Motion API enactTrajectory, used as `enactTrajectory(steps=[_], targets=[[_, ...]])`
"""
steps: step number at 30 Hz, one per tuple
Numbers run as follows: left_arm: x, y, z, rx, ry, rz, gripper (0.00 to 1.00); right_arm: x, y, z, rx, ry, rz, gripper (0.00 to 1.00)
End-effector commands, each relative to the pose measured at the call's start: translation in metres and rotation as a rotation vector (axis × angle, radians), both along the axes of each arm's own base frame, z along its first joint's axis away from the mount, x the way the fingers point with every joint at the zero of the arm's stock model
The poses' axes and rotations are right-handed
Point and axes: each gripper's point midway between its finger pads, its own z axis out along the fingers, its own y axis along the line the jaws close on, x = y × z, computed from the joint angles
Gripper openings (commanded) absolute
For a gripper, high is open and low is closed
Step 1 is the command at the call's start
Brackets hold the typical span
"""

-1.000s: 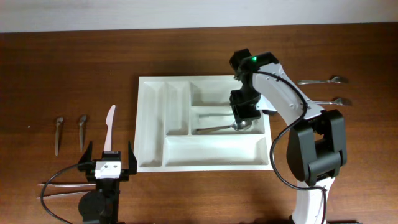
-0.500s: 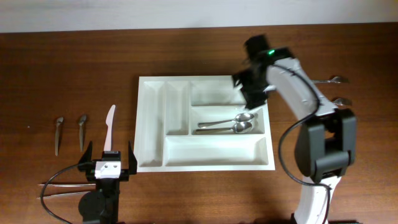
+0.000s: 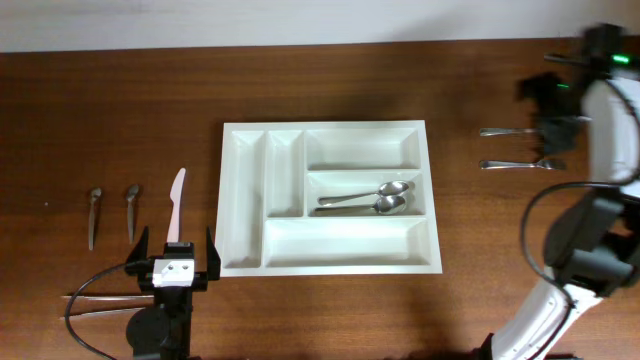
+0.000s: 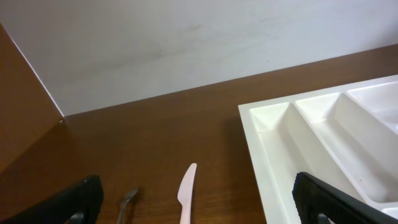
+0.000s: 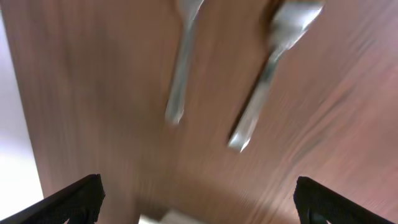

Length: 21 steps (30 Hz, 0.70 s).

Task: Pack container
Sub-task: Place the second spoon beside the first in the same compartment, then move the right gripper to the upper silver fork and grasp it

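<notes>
Far out at 9 o'clock from the container: two small metal spoons side by side, then a white plastic knife just beside them, tip toward 12. Near 7 o'clock, close to the container's corner: left gripper, spread wide, clasping nothing, knife handle just ahead of it. Mid-table: the container itself, flat on the wood, long side running 9 to 3. Inside its middle wide compartment: a pair of spoons, bowls toward 3. Out at 2 o'clock, well apart from the container: two metal utensils, parallel. By their 3 o'clock ends, blurred: right gripper, fingers far apart, empty.
</notes>
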Motion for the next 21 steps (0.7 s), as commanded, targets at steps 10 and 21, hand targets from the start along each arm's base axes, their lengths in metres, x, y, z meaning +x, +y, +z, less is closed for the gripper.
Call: enactTrajectory(steps=[10,21], targets=[[0.000,0.000,-0.001,0.005,0.000,0.003,0.99,-0.019,-0.036,-0.044,-0.043,0.121,0.065,0.99],[0.000,0.000,-0.001,0.005,0.000,0.002,0.99,-0.033,-0.028,-0.097,0.016,0.273,0.055,1.00]])
